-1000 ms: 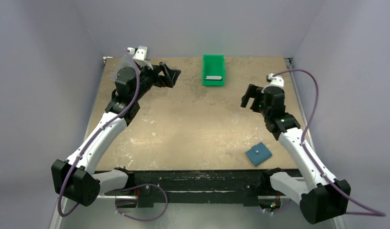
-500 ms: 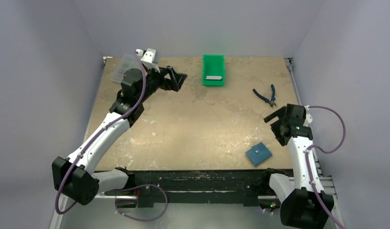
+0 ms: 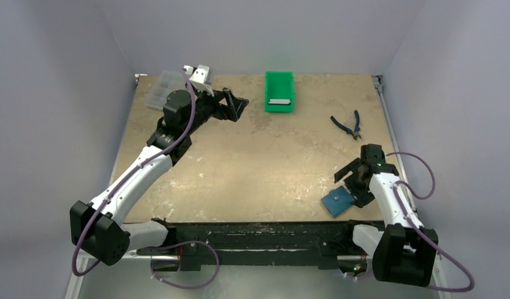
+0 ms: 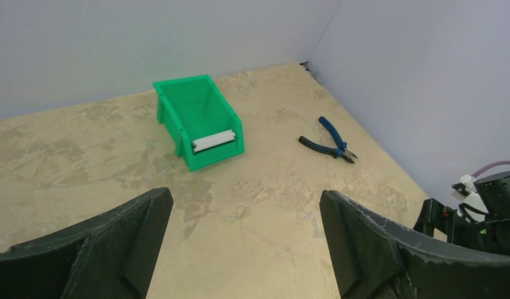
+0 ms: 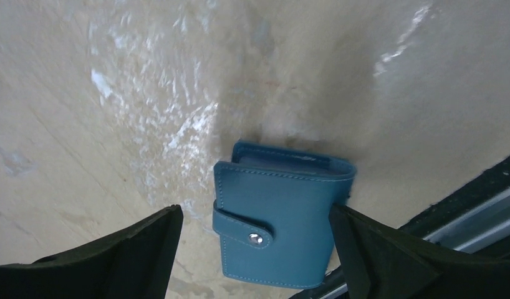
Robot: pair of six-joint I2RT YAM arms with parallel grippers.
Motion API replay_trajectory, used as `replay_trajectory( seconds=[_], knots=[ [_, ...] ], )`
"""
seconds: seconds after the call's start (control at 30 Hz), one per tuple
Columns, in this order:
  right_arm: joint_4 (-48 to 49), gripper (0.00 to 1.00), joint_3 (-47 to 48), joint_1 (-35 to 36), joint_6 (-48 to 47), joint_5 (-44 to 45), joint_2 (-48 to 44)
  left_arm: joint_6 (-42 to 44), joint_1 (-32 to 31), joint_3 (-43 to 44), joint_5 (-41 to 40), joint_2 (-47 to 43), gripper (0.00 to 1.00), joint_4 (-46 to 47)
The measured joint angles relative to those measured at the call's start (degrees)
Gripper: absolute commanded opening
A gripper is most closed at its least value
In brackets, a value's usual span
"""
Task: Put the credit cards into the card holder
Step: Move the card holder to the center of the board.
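Observation:
The card holder (image 3: 337, 202) is a teal-blue wallet, folded and snapped shut, lying near the table's front edge at the right. My right gripper (image 3: 354, 187) is open and hangs just above it. In the right wrist view the wallet (image 5: 280, 218) sits between the fingers of the gripper (image 5: 254, 215), its right edge at or against the right finger. The credit cards (image 3: 280, 101) are a silvery-white stack standing on edge in the front of the green bin (image 3: 279, 84). My left gripper (image 3: 237, 106) is open and empty, left of the bin. Its view shows the gripper (image 4: 245, 196), the cards (image 4: 213, 141) and the bin (image 4: 190, 103).
Blue-handled pliers (image 3: 347, 124) lie at the right, behind the right gripper, and also show in the left wrist view (image 4: 327, 140). A clear compartment box (image 3: 158, 89) stands at the back left corner. Walls close the table on three sides.
My right arm swung from the back right down toward the front, over the wallet, uncovering the pliers. My left gripper shifted slightly right toward the bin.

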Motion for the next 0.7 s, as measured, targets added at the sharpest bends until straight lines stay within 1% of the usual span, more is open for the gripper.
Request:
replay_trajectory(
  seconds=[0.03,0.1,0.23,0.27,0.3,0.33,0.4,0.5,0.6,0.7],
  knots=[
    [0.4,0.99,-0.3,1.1,0.1,-0.4,0.6,0.0,0.0,0.0,0.0,0.1,0.97,0.0],
    [2.0,0.99,-1.2,6.7,1.2,-1.3,2.3,0.0,0.0,0.0,0.0,0.3,0.97,0.0],
    [5.9,0.99,0.9,23.3,5.6,-1.6,7.6,0.0,0.0,0.0,0.0,1.0,0.97,-0.2],
    [7.5,0.99,2.6,28.6,6.9,-1.3,10.0,0.0,0.0,0.0,0.0,1.2,0.97,-0.3],
    [9.5,0.99,4.9,31.3,7.9,-1.5,12.9,0.0,0.0,0.0,0.0,1.4,0.97,-0.4],
    [11.4,0.99,7.7,37.5,8.3,-1.6,16.0,0.0,0.0,0.0,0.0,1.7,0.97,-0.6],
    [14.7,0.99,14.4,43.1,8.4,-2.4,22.3,-0.5,0.0,0.0,-0.4,2.4,0.97,-0.9],
    [20.2,0.99,19.8,44.9,4.8,-4.5,26.7,-2.2,-0.1,0.0,-1.2,3.9,0.97,-1.0],
    [21.6,0.98,20.5,44.6,-0.8,-3.7,26.0,-5.2,-0.6,0.0,-1.2,6.7,0.95,-1.1],
    [21.8,0.86,17.8,42.6,-7.0,-3.7,22.1,-9.3,-1.9,0.0,0.3,11.2,0.93,-1.4]
  ],
)
